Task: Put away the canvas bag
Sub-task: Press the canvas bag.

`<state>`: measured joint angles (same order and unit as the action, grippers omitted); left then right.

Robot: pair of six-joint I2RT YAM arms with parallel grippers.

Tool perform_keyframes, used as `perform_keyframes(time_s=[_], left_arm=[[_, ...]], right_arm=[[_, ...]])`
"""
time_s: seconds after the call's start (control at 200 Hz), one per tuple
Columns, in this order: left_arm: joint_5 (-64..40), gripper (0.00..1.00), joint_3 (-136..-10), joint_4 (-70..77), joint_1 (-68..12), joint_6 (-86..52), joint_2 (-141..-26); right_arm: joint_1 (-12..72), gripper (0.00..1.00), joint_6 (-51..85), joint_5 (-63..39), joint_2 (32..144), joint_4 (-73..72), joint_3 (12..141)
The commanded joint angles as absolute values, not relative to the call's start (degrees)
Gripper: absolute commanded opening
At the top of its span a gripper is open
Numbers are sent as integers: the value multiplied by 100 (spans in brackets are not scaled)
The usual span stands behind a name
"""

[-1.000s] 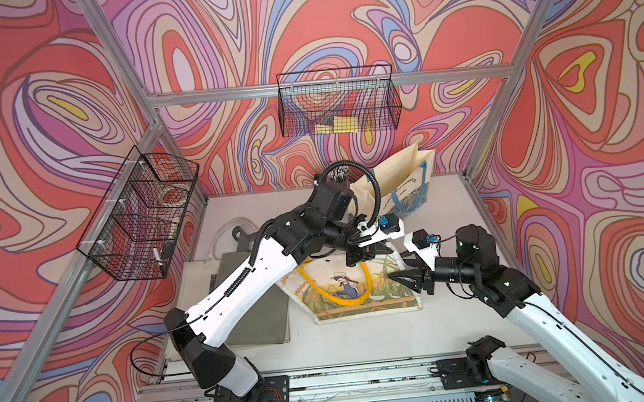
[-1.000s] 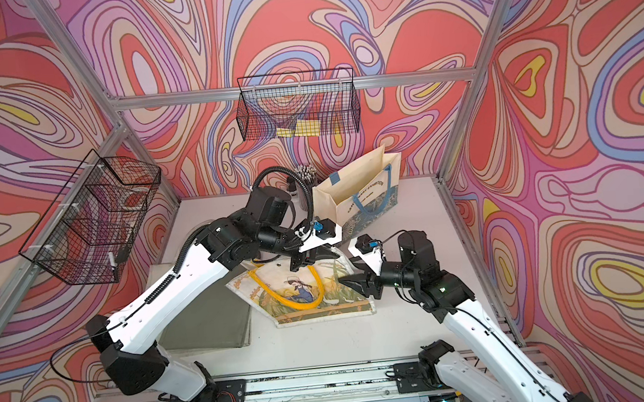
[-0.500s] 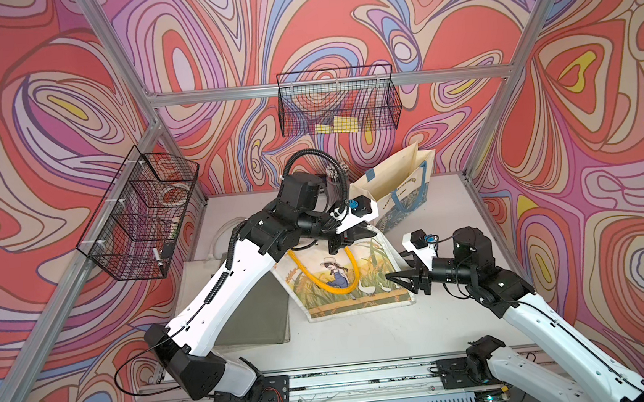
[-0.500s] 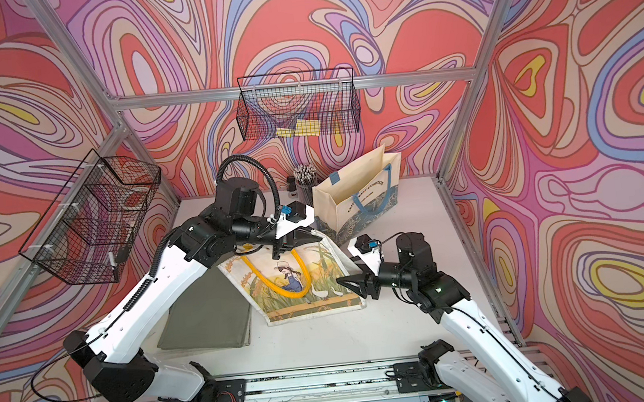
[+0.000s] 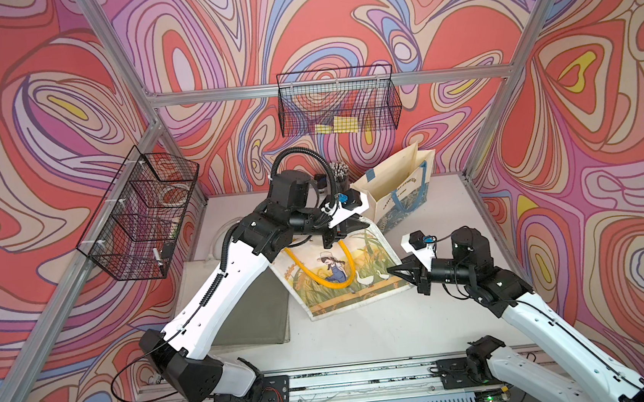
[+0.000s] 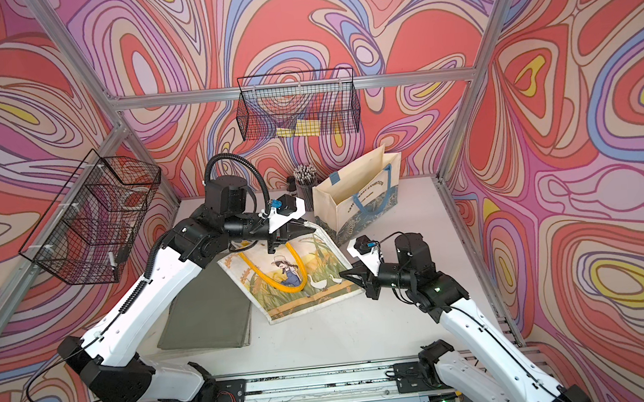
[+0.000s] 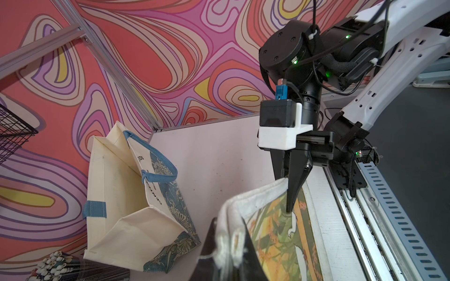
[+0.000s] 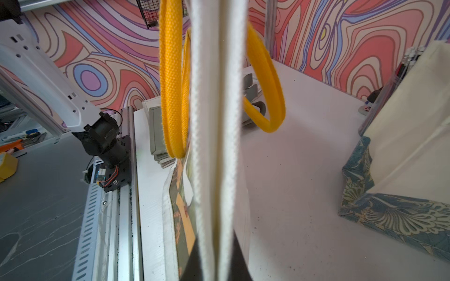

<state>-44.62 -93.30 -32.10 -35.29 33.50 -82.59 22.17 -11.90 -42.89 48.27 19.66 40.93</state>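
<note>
1. Lying at the left of the table (image 5: 364, 337), a folded grey-green cloth (image 5: 258, 315) sits just beside the canvas bag (image 5: 343, 283).
2. The left gripper (image 5: 358, 226) is clamped on the bag's far rim.
3. The bag spreads mid-table, picture side up, with its yellow handles (image 8: 170, 73) hanging loose.
4. The right gripper (image 5: 394, 271) has its jaws pinched on the bag's right edge.
5. A cream tote (image 5: 399, 187) stands open behind.

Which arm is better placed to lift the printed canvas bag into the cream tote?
Likely left: left gripper holds the printed canvas bag at its top beside the cream tote; right gripper pinches a farther side edge.
</note>
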Motion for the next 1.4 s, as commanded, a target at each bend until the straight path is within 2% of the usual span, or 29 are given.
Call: perform_keyframes(time_s=[0.0,0.075,0.11,0.18,0.23,0.386,0.666,0.906,1.087,1.212,1.397], left_arm=[[-4435,0,-9372,-2342,-3410,3292,-7940],[-4382,1,-9346,-2557,-3410,3413,-7932],[-4351,12,-9331,-2697,-3411,3486,-7915],[-4285,43,-9267,-2900,-3417,3628,-7824],[-4232,57,-9208,-3013,-3423,3710,-7734],[-3723,70,-9202,-3380,-3614,4105,-7521],[-2687,74,-9798,-4217,-4385,5001,-7917],[-1987,75,-10708,-4614,-4729,5348,-8716],[-1542,75,-10812,-4627,-4918,5383,-8915],[-1402,64,-10749,-4711,-4929,5314,-8960],[-1225,32,-10758,-4838,-4929,5149,-9062]], right_arm=[[2223,0,-1402,-4014,4826,2575,4134],[2221,0,-1640,-3849,4842,2828,4435],[2224,0,-1787,-3775,4880,3002,4620],[2228,0,-2246,-3726,5014,3496,5049],[2224,0,-2603,-3691,5152,3917,5370],[2221,0,-3467,-3158,5664,5000,6339],[2222,0,-4290,-2682,6205,5835,7557],[2217,0,-4702,-2503,6522,6355,8384],[2223,0,-4847,-2364,6662,6559,8782],[2220,0,-4860,-2312,6688,6562,8858],[2223,0,-4812,-2296,6706,6539,8964]])
